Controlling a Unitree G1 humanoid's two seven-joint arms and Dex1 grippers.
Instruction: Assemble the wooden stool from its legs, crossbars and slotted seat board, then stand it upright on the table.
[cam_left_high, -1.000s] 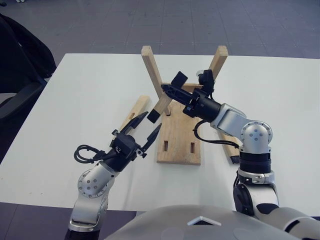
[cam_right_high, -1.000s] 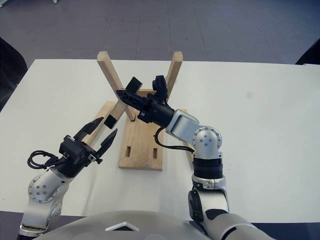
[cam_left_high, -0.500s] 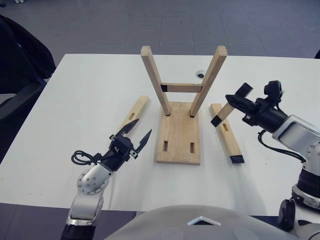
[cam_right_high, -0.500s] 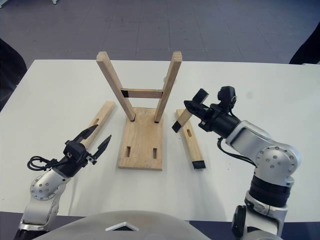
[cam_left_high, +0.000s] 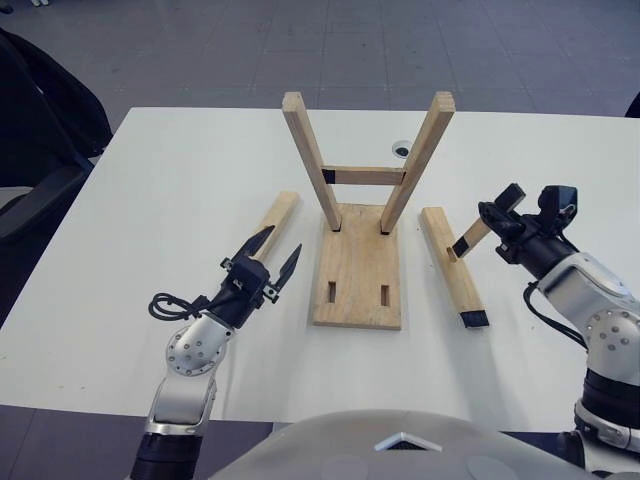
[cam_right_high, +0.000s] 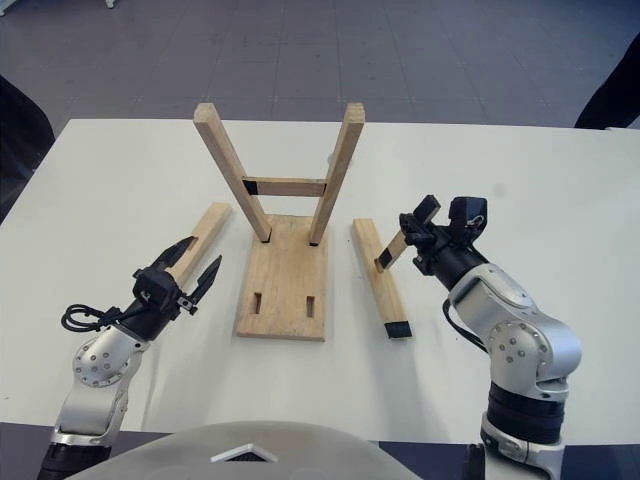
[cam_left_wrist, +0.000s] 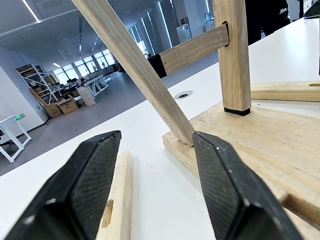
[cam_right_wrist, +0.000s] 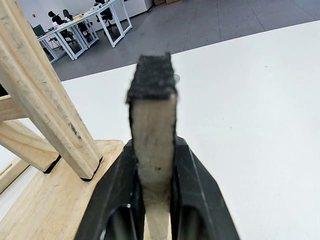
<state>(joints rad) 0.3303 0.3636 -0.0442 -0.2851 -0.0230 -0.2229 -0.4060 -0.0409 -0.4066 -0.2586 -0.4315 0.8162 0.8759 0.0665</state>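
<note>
1. The seat board (cam_left_high: 357, 268) lies flat in the middle of the tabletop (cam_left_high: 180, 180), with its long axis running 12 to 6 o'clock.
2. The left standing leg (cam_left_high: 311, 160) and right standing leg (cam_left_high: 416, 160) are seated in the board's 12 o'clock end and splay outward as they rise. The fitted crossbar (cam_left_high: 364, 175) spans between them partway up.
3. Two open slots (cam_left_high: 331, 292) show at the board's 6 o'clock end.
4. The first loose leg (cam_left_high: 268, 225) lies flat at 9 o'clock of the board, apart from it.
5. The second loose leg (cam_left_high: 451, 265) lies flat at 3 o'clock, near the board, with its black-capped end toward 6.
6. My left hand (cam_left_high: 282, 240) is at 8 o'clock of the board, by the near end of the first loose leg. Its fingers are part open and grip nothing. In the wrist view the pads (cam_left_wrist: 95, 185) stand well apart.
7. My right hand (cam_right_high: 420, 215) is at 3 o'clock, outboard of the second loose leg, clamped on the spare crossbar (cam_left_high: 472, 238).
8. That bar is tilted, its black tip pointing down toward the second loose leg. I can't tell if they touch.
9. In the right wrist view the fingers (cam_right_wrist: 117, 190) press on both sides of the bar.
10. A round hole (cam_left_high: 401, 150) sits in the tabletop at 12 o'clock, behind the standing legs.
</note>
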